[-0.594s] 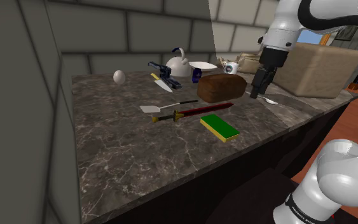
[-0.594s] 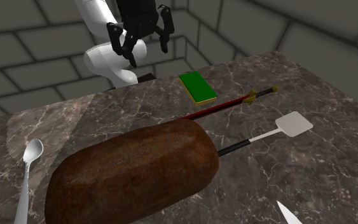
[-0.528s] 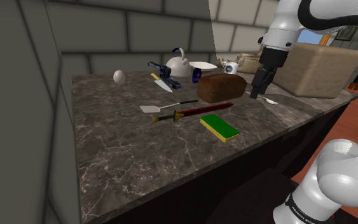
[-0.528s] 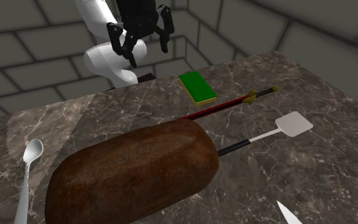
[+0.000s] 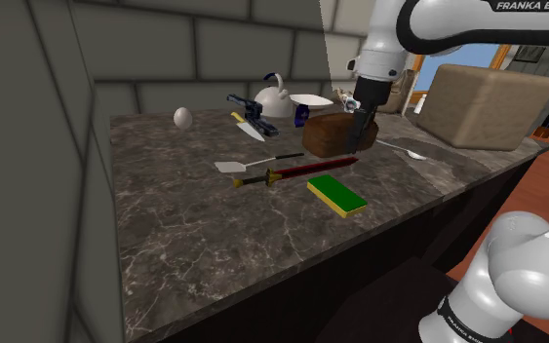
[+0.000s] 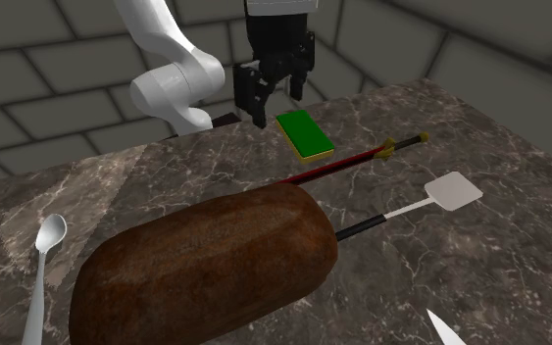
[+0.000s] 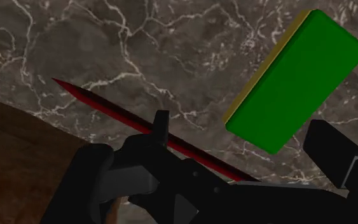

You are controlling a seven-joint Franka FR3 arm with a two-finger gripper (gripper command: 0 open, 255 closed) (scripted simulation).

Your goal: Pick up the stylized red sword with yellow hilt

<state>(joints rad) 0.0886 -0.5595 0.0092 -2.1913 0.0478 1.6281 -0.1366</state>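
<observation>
Now, in the shoulder view the gripper (image 5: 360, 128) hangs by the brown loaf (image 5: 325, 136). The red sword (image 5: 296, 171) lies flat on the marble counter (image 5: 184, 229), just beside the green sponge (image 5: 338, 195). In the second exterior view the jaws stand wide apart and hold nothing. In the wrist view the blade lies under the fingers (image 7: 336, 154), not touched.

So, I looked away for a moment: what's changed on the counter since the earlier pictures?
The gripper swung toward the second exterior view's right and now hangs open over the red sword, above its blade, between the brown loaf and the green sponge. It holds nothing. The sword, sponge, loaf, spatula and spoon lie where they were.
</observation>
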